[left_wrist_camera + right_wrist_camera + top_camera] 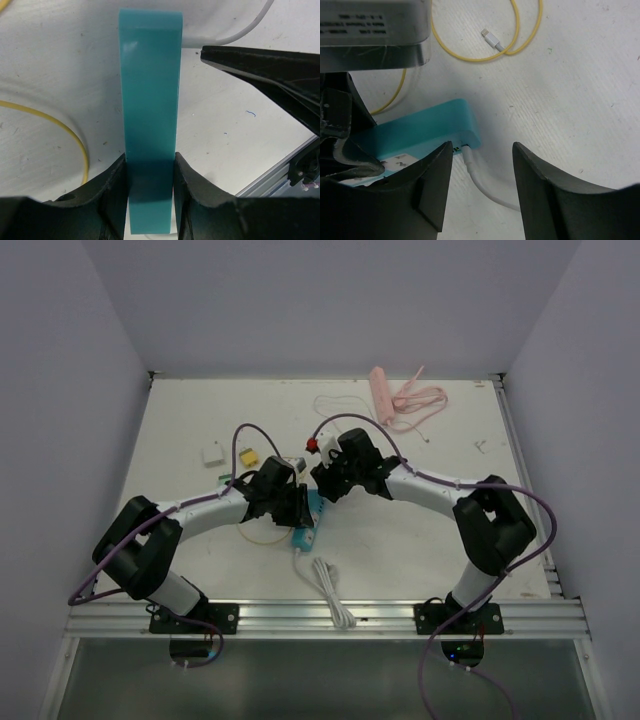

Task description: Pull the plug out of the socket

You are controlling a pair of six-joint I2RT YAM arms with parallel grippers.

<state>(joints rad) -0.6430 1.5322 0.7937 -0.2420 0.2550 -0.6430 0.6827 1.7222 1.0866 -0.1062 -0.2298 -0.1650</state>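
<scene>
The socket (312,516) is a teal power strip lying mid-table between the two arms. My left gripper (150,165) is shut on it, one finger pressed against each long side. The plug (468,152) is small and white, seated in the outlet face of the socket (420,132), and its white cable (492,192) curves away across the table. My right gripper (482,148) is open and straddles the plug and cable with clear gaps on both sides. In the top view my right gripper (325,488) sits at the socket's far end and my left gripper (290,508) beside it.
A yellow cable (470,57) ending in a white connector (492,41) loops beyond the socket. A white cable (328,590) trails to the front rail (330,615). A pink strip with its cord (385,395) lies at the back right. Small adapters (213,453) sit at the left.
</scene>
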